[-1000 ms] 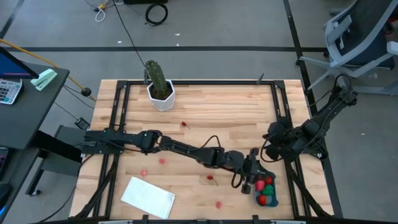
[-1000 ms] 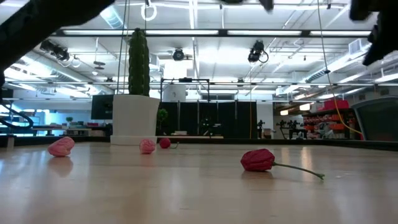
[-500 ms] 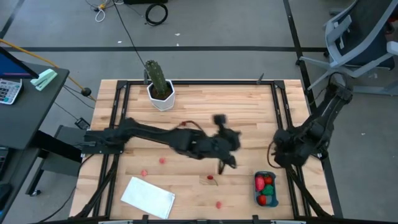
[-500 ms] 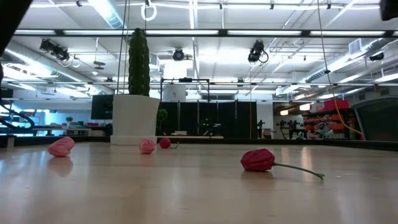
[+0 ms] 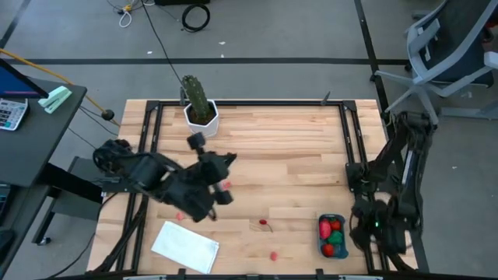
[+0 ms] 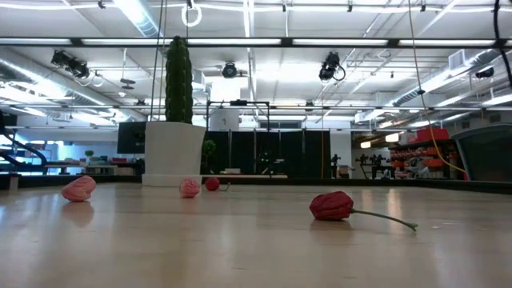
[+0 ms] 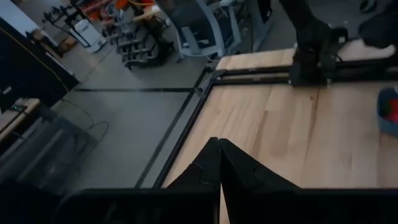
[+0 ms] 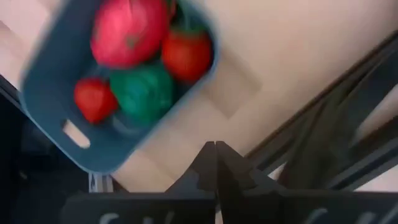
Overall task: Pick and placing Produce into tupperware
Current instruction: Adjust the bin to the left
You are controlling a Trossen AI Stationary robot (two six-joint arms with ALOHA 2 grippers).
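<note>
Left arm (image 5: 167, 183) now retracted; four produce in tupperware (image 8: 56, 118).

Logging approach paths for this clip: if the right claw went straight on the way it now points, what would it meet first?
Probably the small teal-blue plastic container holding red and green toy produce. The right claw, fingers shut, aims at bare wooden table just beside its rim. Depth is unclear, so it may touch wood first.

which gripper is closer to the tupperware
Right. The right gripper sits just beside the tupperware, at the table's right edge. The left gripper is pulled back over the left half of the table, far from it.
</note>
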